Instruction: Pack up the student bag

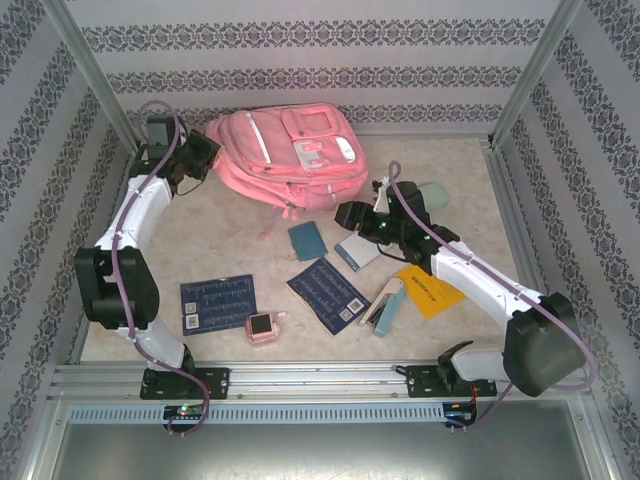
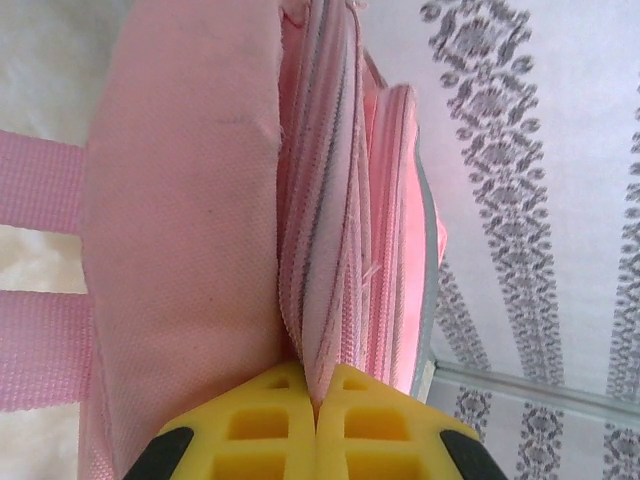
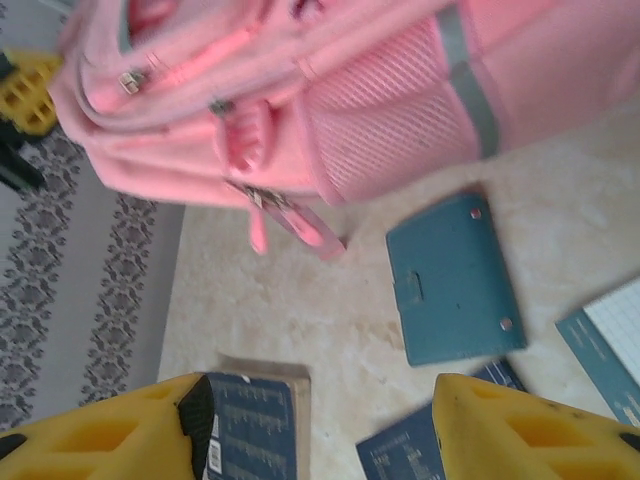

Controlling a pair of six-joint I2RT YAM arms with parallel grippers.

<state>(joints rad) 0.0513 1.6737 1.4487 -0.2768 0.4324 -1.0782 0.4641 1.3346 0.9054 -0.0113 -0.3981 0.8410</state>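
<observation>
The student bag (image 1: 285, 150) is a big pink backpack lying at the back of the table, pockets facing up. My left gripper (image 1: 205, 155) is at its left edge. In the left wrist view, the left gripper (image 2: 317, 385) is shut on a striped pink fold of the bag (image 2: 180, 250) by the zip. My right gripper (image 1: 348, 215) hovers just in front of the bag. In the right wrist view, the right gripper (image 3: 320, 420) is open over the table. A dark blue booklet (image 3: 250, 425) lies well below it. The bag (image 3: 300, 90) is beyond it.
In front of the bag lie a teal wallet (image 1: 307, 240), two dark blue booklets (image 1: 328, 292) (image 1: 218, 303), a small pink square gadget (image 1: 263, 327), a pale notebook (image 1: 357, 250), a yellow envelope (image 1: 430, 290) and a white-teal stapler (image 1: 383, 305). Patterned walls enclose the table.
</observation>
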